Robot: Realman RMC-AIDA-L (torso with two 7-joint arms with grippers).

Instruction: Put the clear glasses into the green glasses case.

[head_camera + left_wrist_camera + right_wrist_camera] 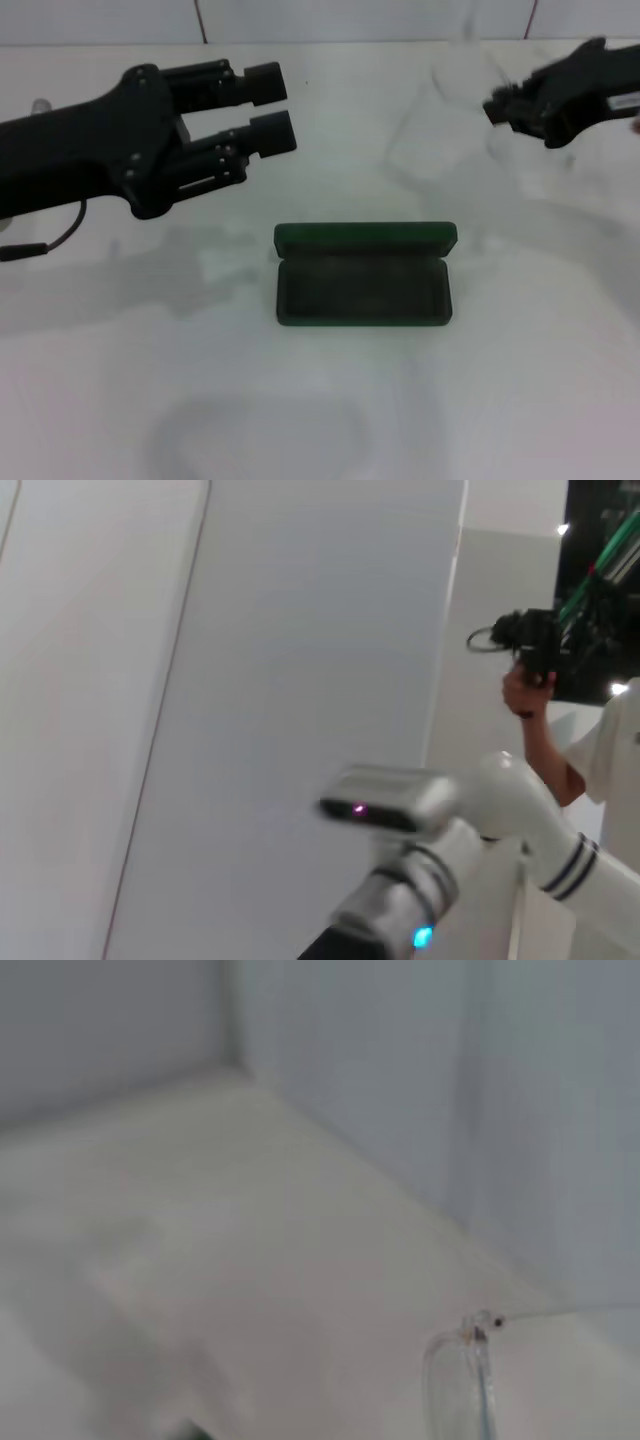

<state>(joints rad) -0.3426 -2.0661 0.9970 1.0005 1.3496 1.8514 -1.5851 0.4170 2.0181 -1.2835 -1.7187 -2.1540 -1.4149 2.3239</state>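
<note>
Head view: green glasses case [362,276] open on white worktop [520,380], lid back. Left claw [268,108] partly open, raised beyond the case. Right claw [497,108] far right, blurred; grip cannot be told.

Left wrist view: wall, a distant person [590,750].

Right wrist view: clear glasses [462,1385], hinge and lens edge visible, seemingly held aloft.

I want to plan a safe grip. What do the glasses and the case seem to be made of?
The clear glasses look like transparent, glossy plastic: see-through rim, small dark hinge. In the head view they are a faint outline near the right gripper. The green glasses case seems a rigid shell with matte dark green covering and dull dark lining; exact material uncertain.
</note>
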